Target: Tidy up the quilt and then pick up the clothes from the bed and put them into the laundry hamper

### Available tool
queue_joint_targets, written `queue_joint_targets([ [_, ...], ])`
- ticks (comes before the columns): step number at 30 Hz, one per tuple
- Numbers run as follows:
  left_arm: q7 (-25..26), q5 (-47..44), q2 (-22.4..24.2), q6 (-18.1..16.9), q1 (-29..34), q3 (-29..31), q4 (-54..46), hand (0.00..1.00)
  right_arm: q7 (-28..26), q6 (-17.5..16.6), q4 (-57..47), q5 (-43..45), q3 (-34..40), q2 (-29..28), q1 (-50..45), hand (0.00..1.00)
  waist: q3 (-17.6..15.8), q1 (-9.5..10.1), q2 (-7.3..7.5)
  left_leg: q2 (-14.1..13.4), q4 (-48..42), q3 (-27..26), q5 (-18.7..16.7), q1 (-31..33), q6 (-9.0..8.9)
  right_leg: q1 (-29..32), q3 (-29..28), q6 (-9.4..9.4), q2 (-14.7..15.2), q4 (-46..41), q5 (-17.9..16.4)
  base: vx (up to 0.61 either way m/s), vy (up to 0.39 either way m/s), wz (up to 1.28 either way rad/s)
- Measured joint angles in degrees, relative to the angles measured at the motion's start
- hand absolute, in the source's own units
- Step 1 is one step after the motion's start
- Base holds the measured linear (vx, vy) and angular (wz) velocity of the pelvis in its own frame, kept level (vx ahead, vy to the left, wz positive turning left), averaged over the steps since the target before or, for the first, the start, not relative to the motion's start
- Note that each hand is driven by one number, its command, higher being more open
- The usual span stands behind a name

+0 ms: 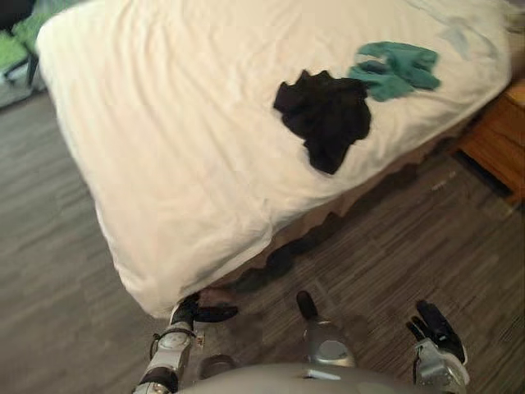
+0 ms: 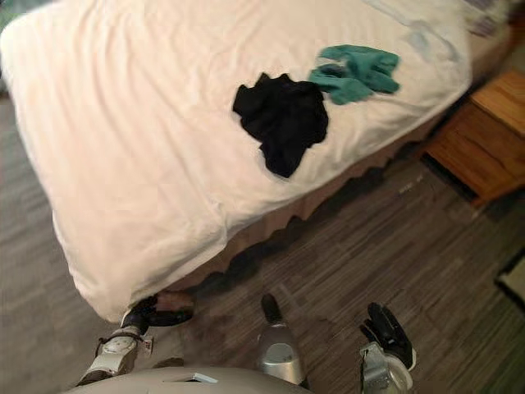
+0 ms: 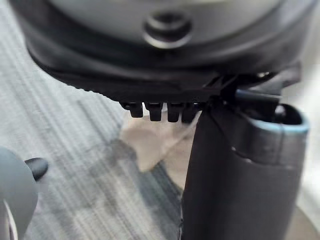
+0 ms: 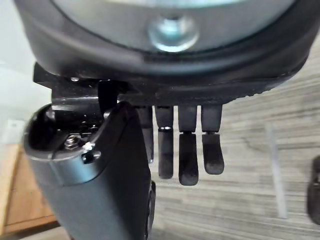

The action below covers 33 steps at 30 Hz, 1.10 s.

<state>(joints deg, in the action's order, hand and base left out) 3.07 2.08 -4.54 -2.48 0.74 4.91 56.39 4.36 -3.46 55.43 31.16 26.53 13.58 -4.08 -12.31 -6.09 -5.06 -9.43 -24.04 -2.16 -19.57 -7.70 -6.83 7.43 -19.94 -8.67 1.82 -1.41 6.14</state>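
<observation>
A cream quilt (image 1: 180, 148) lies spread over the bed, and its near corner hangs down toward the floor. On it, toward the right side, lies a crumpled black garment (image 1: 324, 115), with a teal garment (image 1: 394, 70) just beyond, touching its far edge. My left hand (image 1: 197, 313) is low beside the quilt's hanging corner, fingers curled and gripping it; its thumb (image 3: 240, 175) stands out over the floor. My right hand (image 1: 435, 324) hangs over the wood floor well clear of the bed, its fingers (image 4: 187, 155) relaxed and straight, empty.
A wooden nightstand (image 1: 500, 135) stands at the right by the bed's far end. A brown bed skirt (image 1: 361, 197) shows under the quilt's edge. Grey plank floor (image 1: 394, 246) runs along the bed's right side. Something green (image 1: 12, 45) sits at the far left.
</observation>
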Motion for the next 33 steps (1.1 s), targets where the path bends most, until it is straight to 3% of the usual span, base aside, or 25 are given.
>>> queue_joint_targets([
  [1,-0.34,-0.21,0.42,0.0,0.08,-1.11,0.5,1.0,-0.51,0.99,1.19,-2.0,-0.92,-0.08,0.01,1.0,0.43,-0.3,-1.19,1.39,1.18,5.04,-2.9,-1.48,0.27,0.67,-1.56,-0.93,-0.37,-1.05,-0.01,-0.14,0.303,-1.01],
  [2,-0.55,-0.21,0.35,-0.04,0.09,-1.92,0.46,1.0,-0.65,1.6,1.26,-3.0,-1.31,-0.9,-0.42,1.0,0.43,-0.51,-1.18,2.27,2.54,5.72,-3.76,-2.58,0.61,1.07,-2.23,-1.49,-0.39,-1.75,-0.02,-0.18,0.297,-0.47],
  [3,-0.91,-0.22,0.3,-0.35,-0.1,-2.6,0.3,1.0,-1.62,1.96,1.17,-5.88,-1.93,-2.91,-1.17,1.0,0.2,-0.4,-0.75,3.37,5.23,4.63,-5.39,-3.96,2.28,2.04,-2.83,-2.35,-0.05,-2.82,0.47,-0.34,0.272,-0.63],
  [4,-1.11,-0.22,-0.5,-0.81,-0.03,-3.29,-0.08,1.0,-2.69,2.35,1.15,-9.72,-4.04,-5.85,-1.8,1.0,-0.11,1.0,1.64,6.37,7.65,0.4,-6.35,-5.14,3.85,4.48,-2.68,-3.17,1.81,-3.9,2.37,-0.4,0.236,-0.96],
  [5,-1.07,-0.21,-0.74,-0.96,0.14,-3.66,-0.39,1.0,-3.05,2.76,0.88,-10.93,-5.11,-6.82,-1.81,1.0,-0.33,1.85,2.75,7.08,7.79,-1.99,-5.73,-4.82,4.66,5.42,-1.54,-1.4,2.62,-2.83,5.03,-0.39,0.149,-1.29],
  [6,-1.07,-0.21,-0.84,-1.0,1.25,-4.21,-0.78,1.0,-3.56,2.99,0.52,-12.18,-6.09,-7.95,-1.67,1.0,-0.5,2.81,3.16,7.93,8.54,-4.59,-4.67,-4.31,5.68,6.31,3.94,2.94,3.99,-0.41,8.74,-0.31,0.051,-1.39],
  [7,-1.23,-0.08,-0.84,-0.99,2.09,-4.64,-0.71,1.0,-3.61,3.3,0.45,-15.3,-6.66,-9.12,-1.39,1.0,-1.03,3.32,4.0,9.39,10.4,-8.09,-2.88,-4.09,6.8,8.57,16.78,6.69,7.1,-2.56,5.79,-0.27,0.039,-1.17],
  [8,-1.46,-0.4,-0.34,-0.63,1.93,-4.38,-0.69,1.0,-3.48,3.32,0.43,-16.26,-6.8,-9.25,-1.58,1.0,-1.47,3.19,3.79,9.69,10.92,-9.15,-2.16,-3.72,7.08,10.12,23.47,8.51,9.13,-4.58,4.22,-0.29,0.122,-1.02],
  [9,-1.62,-0.48,0.06,-0.47,1.72,-4.68,-0.72,1.0,-3.18,2.67,0.39,-16.31,-5.42,-9.27,-1.44,1.0,-2.43,2.81,2.36,8.99,12.38,-11.02,-0.88,-3.91,7.51,11.59,33.51,9.91,11.62,-11.06,2.05,-0.18,0.155,-0.96],
  [10,-1.7,-0.27,-0.07,-0.45,1.89,-4.88,-0.59,1.0,-2.45,1.63,0.14,-17.55,-5.45,-8.05,-1.27,1.0,-2.77,2.67,0.93,7.72,14.1,-13.31,0.23,-4.96,7.26,11.16,37.29,10.61,10.98,-17.26,0.32,-0.14,0.161,-1.03],
  [12,-1.99,0.56,-1.25,-0.55,2.01,-5.64,-0.19,1.0,-2.31,1.75,0.32,-21.76,-8.04,-6.5,-1.82,1.0,-2.72,2.89,0.44,6.94,15.34,-16.69,0.98,-6.01,6.59,7.18,40.42,9.05,9.99,-20.31,-3.89,-0.03,0.058,-1.1],
  [13,-2.08,0.55,-2.35,-0.6,1.92,-6.09,0.45,1.0,-2.3,1.88,0.83,-23.63,-9.29,-6.21,-1.55,1.0,-2.38,3.95,1.47,7.12,15.28,-18.71,1.11,-5.92,6.35,5.81,41.63,7.05,9.59,-17.49,-6.15,-0.04,-0.01,-1.26],
  [17,-2.54,0.44,-2.19,-0.57,0.68,-7.27,1.67,1.0,-2.64,1.68,1.24,-26.17,-10.45,-5.53,-0.27,1.0,-3.15,2.83,2.15,8.3,14.83,-20.21,2.25,-6.67,5.5,8.87,36.77,8.08,8.46,-21.71,-5.61,-0.06,-0.095,-0.57],
  [18,-2.5,0.51,-2.22,-0.6,0.68,-7.27,1.64,1.0,-2.77,1.6,1.26,-26.31,-11.02,-5.43,0.04,1.0,-3.2,2.87,2.36,8.81,13.97,-20.73,2.38,-7.33,5.73,9.38,35.06,8.03,8.19,-23.52,-5.32,-0.08,-0.084,-0.73],
  [19,-2.26,0.55,-2.06,-0.8,0.9,-7.19,1.64,1.0,-2.76,1.59,1.61,-26.73,-12.61,-4.75,0.71,1.0,-3.05,3.73,1.09,7.52,13.08,-21.58,3.37,-7.51,7.27,8.63,32.84,7.94,6.8,-22.32,-4.32,-0.09,-0.113,-0.71],
  [20,-2.29,0.57,-2.15,-0.98,1.15,-7.16,1.62,1.0,-2.78,1.63,1.55,-27.09,-12.71,-4.6,1.19,1.0,-3.1,3.53,0.56,7.1,12.67,-21.18,3.36,-7.36,7.15,9.41,32.74,9.4,6.92,-27.69,-7.52,-0.07,-0.167,-0.32],
  [21,-2.22,0.54,-2.14,-1.83,1.5,-7.27,1.12,1.0,-3.09,1.5,1.7,-26.73,-11.72,-4.81,0.76,1.0,-2.89,2.79,1.93,7.4,12.46,-21.03,3.2,-7.53,6.92,10.11,32.2,9.57,9.39,-41.3,-15.34,0.0,-0.206,0.36],
  [22,-2.01,0.5,-2.08,-2.14,1.69,-7.26,0.79,1.0,-2.94,1.52,2.35,-27.03,-11.42,-5.17,0.44,1.0,-2.53,2.66,2.49,7.97,12.38,-19.91,2.71,-7.81,6.05,7.42,31.45,7.89,10.88,-43.26,-19.87,0.02,-0.254,0.45],
  [23,-1.99,0.43,-2.06,-1.78,1.58,-7.16,0.75,1.0,-2.75,1.79,2.55,-28.17,-11.52,-5.2,0.5,1.0,-2.51,3.04,3.31,8.21,11.53,-19.57,2.3,-7.24,5.34,6.24,31.08,6.29,9.93,-40.31,-21.96,0.0,-0.295,0.17],
  [24,-2.01,0.2,-1.06,-0.78,0.26,-6.39,0.74,1.0,-2.99,2.03,3.02,-28.77,-11.53,-4.89,0.83,1.0,-2.58,4.75,2.27,6.9,8.04,-19.15,1.85,-4.33,4.63,3.58,30.75,7.0,7.23,-32.31,-23.99,-0.04,-0.261,-0.14],
  [25,-1.7,0.23,-0.22,-0.37,-0.09,-6.3,0.9,1.0,-2.99,2.06,3.55,-28.78,-11.51,-4.4,1.08,1.0,-2.25,5.07,-0.13,4.52,5.18,-18.98,1.79,-2.14,4.5,2.48,30.79,6.62,5.32,-28.6,-21.54,-0.05,-0.205,-0.36],
  [26,-1.84,-0.55,1.09,-0.22,0.89,-5.95,0.53,1.0,-3.13,2.14,4.68,-28.84,-11.51,-3.99,1.08,1.0,-1.89,5.97,-1.66,1.33,-1.03,-18.37,2.89,2.4,5.6,0.17,30.76,7.58,2.41,-20.82,-17.8,-0.02,-0.147,-0.41],
  [28,-1.83,-2.58,1.58,-0.66,1.62,-5.79,-0.83,1.0,-2.82,3.06,7.04,-29.04,-11.46,-3.96,1.26,1.0,-2.12,6.08,-1.31,0.93,-4.5,-15.93,3.4,4.61,5.42,-2.52,29.76,8.1,1.67,-15.36,-15.15,-0.01,-0.111,-0.38],
  [31,-1.69,-5.55,2.56,-1.59,1.81,-6.06,-0.93,1.0,-2.19,3.08,7.35,-29.11,-11.7,-3.87,0.96,1.0,-2.07,6.63,-1.2,3.89,-4.41,-7.4,3.35,6.74,4.6,-3.77,26.69,7.98,0.8,-12.21,-13.44,0.0,-0.015,-0.67],
  [33,-1.59,-6.01,2.59,-2.02,1.82,-6.67,-0.59,1.0,-1.85,2.58,7.19,-29.05,-12.56,-3.99,0.36,1.0,-1.78,6.77,-1.49,3.8,-1.72,-7.04,5.52,6.63,4.58,-4.09,25.35,7.98,0.06,-11.54,-12.62,0.03,0.075,-0.53],
])
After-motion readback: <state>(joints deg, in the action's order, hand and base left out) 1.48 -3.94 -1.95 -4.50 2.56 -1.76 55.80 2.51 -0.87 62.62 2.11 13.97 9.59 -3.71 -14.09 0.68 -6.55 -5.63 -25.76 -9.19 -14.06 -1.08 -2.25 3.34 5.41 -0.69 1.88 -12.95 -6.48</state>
